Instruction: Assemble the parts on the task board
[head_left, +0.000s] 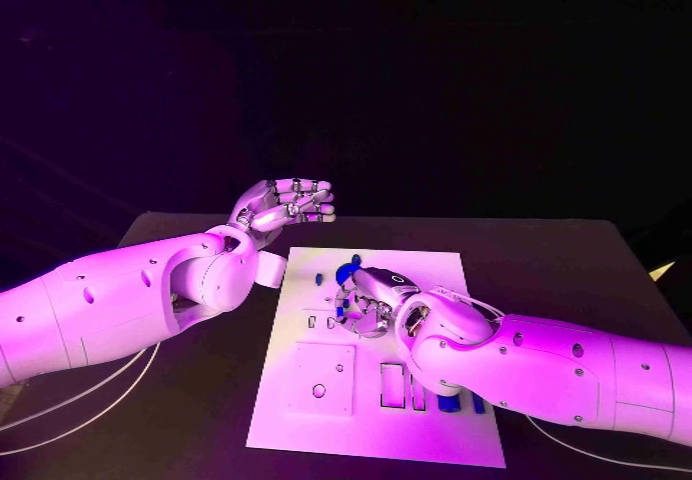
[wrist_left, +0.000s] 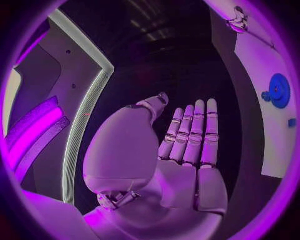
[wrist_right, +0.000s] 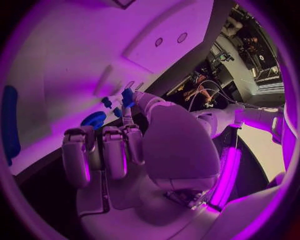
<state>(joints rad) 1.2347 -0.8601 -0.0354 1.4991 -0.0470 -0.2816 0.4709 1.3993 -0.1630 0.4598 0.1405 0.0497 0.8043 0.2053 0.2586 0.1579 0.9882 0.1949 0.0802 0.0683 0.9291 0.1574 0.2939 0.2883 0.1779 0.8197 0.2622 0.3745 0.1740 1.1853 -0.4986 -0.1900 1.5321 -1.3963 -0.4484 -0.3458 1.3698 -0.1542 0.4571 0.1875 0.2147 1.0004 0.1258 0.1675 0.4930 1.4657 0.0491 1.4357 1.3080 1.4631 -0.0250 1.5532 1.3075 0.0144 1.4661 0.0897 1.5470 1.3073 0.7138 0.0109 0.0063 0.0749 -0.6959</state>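
From the head camera, the flat white rectangular task board (head_left: 378, 400) lies on the matte black table (head_left: 562, 260). The silver left hand (head_left: 284, 207) hovers beyond the board's far left corner, fingers apart, holding nothing. The silver right hand (head_left: 371, 300) rests over the board's middle, among several small blue plastic parts (head_left: 351, 268); its grip cannot be told here.

At the left wrist, flat fingers (wrist_left: 190, 132) stand straight; a round blue toothed gear (wrist_left: 279, 90) sits on the board.

At the right wrist, a small blue peg (wrist_right: 127, 96) sits at the fingertips (wrist_right: 129, 117), seemingly pinched.
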